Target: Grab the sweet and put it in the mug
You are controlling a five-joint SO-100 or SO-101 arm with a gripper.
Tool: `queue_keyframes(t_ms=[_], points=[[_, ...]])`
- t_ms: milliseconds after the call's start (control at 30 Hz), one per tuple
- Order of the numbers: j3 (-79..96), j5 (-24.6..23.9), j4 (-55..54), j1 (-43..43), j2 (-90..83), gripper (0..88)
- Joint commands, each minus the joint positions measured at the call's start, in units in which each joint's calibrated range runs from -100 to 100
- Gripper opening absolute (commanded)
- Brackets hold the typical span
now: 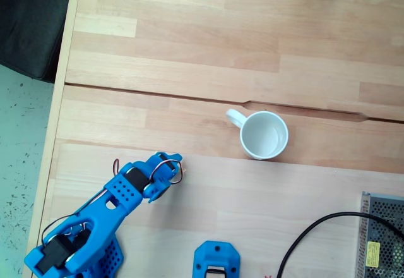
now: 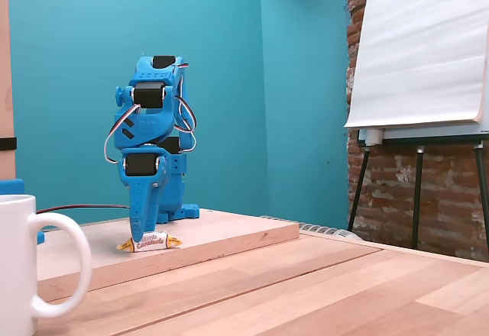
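The end effector (image 2: 145,237) straddles the sweet (image 2: 150,242), grip state unclear; closing off-centre could squirt it away from the mug (image 1: 264,135).

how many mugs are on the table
1. The mug stands upright and empty on the table, right of the gripper in the top-down fixed view; in the low fixed view it sits at the left edge, handle toward the arm. None seems hidden.
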Motion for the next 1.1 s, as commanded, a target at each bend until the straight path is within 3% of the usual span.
queue_keyframes(t_ms=[0,100,367,767,1067], points=[[-0.3,0.2,-0.4,-0.4,-0.8,22.6],[-0.1,0.3,-0.1,-0.3,-0.9,20.4],[-0.3,0.4,-0.1,-0.3,-1.1,2.8],[-2.6,-0.1,-0.9,0.7,-6.4,3.8],[-6.3,0.4,-0.9,8.8,-18.5,3.5]])
